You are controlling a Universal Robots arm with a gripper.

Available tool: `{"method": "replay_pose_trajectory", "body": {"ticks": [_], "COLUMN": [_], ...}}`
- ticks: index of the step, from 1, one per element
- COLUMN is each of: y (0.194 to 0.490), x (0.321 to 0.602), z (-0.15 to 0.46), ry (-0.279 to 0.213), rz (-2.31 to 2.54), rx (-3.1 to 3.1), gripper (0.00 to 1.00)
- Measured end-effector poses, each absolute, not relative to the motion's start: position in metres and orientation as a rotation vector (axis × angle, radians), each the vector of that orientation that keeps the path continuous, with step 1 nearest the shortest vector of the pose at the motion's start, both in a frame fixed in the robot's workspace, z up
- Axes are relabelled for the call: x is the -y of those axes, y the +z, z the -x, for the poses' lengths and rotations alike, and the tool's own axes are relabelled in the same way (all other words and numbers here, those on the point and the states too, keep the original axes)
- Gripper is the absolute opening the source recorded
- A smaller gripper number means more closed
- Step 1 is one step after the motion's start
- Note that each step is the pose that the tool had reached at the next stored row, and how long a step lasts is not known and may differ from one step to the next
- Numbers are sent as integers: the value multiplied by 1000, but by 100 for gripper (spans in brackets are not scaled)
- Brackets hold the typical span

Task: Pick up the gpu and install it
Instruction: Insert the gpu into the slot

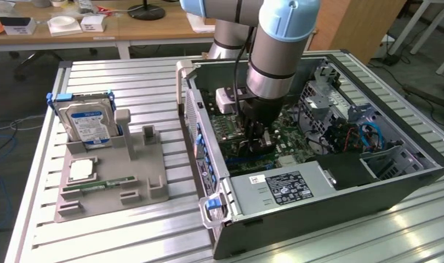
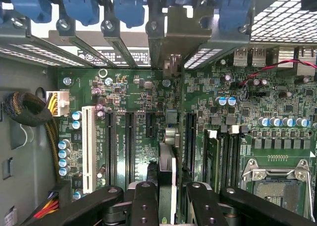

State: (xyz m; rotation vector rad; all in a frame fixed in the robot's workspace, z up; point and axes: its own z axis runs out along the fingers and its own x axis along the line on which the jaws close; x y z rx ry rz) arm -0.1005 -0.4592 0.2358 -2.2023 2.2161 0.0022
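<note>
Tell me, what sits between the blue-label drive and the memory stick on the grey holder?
In the exterior view, a small silvery square chip lies between the drive and the stick, on the holder.

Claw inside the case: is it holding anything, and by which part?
Yes: the claw grips the gpu edge-on by its top edge, over the motherboard slots.

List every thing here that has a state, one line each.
gpu: held on edge by the end effector, down among the motherboard slots, bracket at the case's rear wall.
end effector: shut on the gpu, inside the case.
case: lying on its side, side panel off.
hard drive: upright in the grey holder.
memory stick: lying flat on the holder.
</note>
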Motion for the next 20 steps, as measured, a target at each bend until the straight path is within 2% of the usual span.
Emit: {"method": "replay_pose_trajectory", "body": {"ticks": [20], "y": [228], "x": [459], "z": [101], "ry": [3], "rz": [2202], "rx": [-2216], "gripper": [27]}}
